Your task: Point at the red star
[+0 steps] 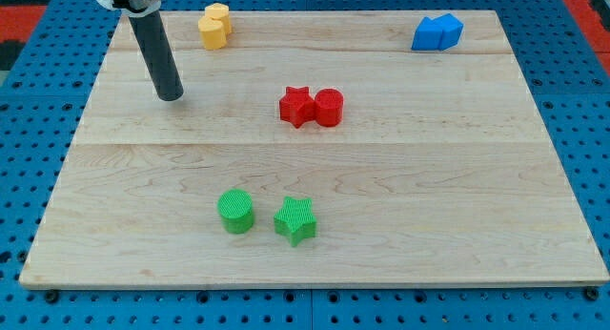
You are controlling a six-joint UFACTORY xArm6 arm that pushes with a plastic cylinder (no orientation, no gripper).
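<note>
The red star (296, 106) lies near the middle of the wooden board (429, 177), touching a red cylinder (329, 107) on its right. My tip (171, 95) rests on the board at the upper left, well to the left of the red star and apart from every block. The dark rod rises from it toward the view's top left.
A yellow block (215, 26) sits at the top, right of the rod. A blue block (437, 31) sits at the top right. A green cylinder (235, 212) and a green star (296, 219) sit side by side near the bottom. Blue pegboard surrounds the board.
</note>
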